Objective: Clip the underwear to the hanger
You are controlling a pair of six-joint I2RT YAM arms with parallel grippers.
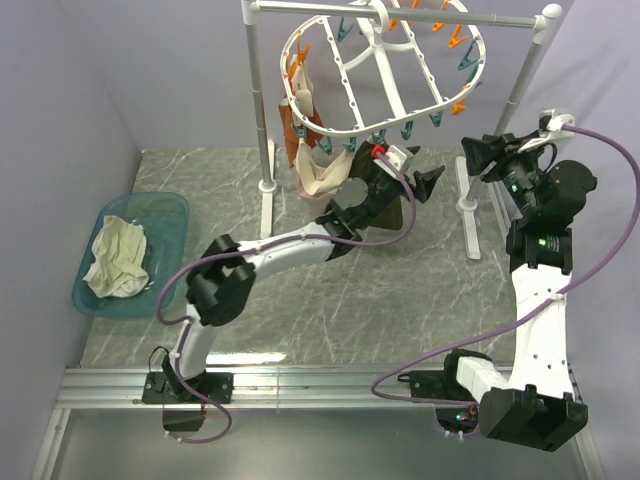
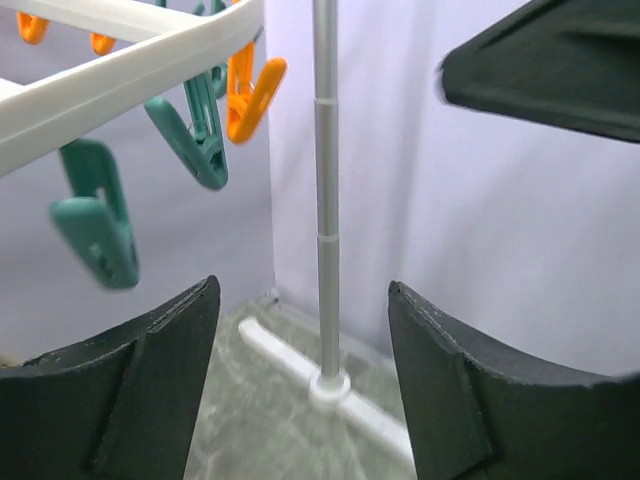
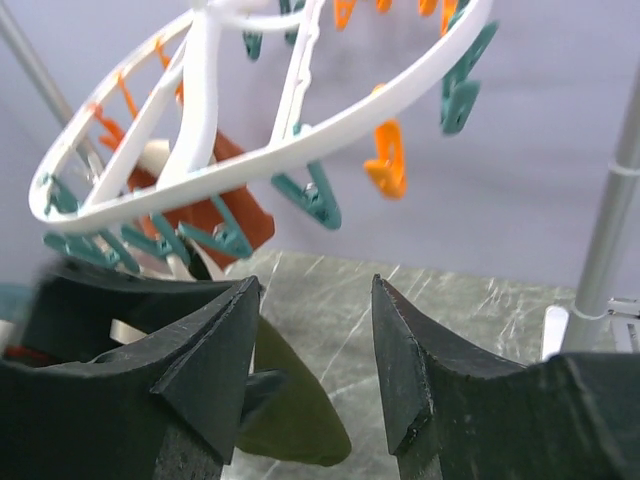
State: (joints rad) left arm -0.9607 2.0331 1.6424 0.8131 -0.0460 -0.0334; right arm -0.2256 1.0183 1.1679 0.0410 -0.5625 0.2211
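Dark fingers of the right gripper (image 3: 313, 300) fill the foreground of the right wrist view. Its jaws stand about half open, with the olive cloth's lower part and the marbled table (image 1: 330, 310) seen beyond between them. The underwear (image 3: 300, 420) shows low and left in that gap as an olive lobe, partly hidden behind the left-hand finger. It hangs down with its long axis near vertical and its rounded lower edge well clear of the table. Its upper edge runs up toward the row of teal clothespins (image 3: 225, 240) under the near rim of the hanger (image 3: 330, 130). Whether any pin actually grips it cannot be told, since the dark bulk at the left blocks that junction. A rust-red garment (image 3: 235, 215) hangs just behind it on the same rim. An orange clothespin (image 3: 388, 160) and another teal pin (image 3: 310, 195) hang free farther along.

The left gripper (image 2: 302, 300) is spread wide and empty. Its view points past the hanger rim at the white pole stand (image 2: 325, 200), and no olive cloth lies between its fingers.

In the top view the left arm reaches under the near rim, close beside the hanging garment, while the right wrist sits off to the right. The left arm therefore appears nearer, yet its jaws face away from the cloth. The right jaws face the hanger, so for them the garment lies down and to the left, below the pins. The likely next step is to bring the waistband up to a free pin.
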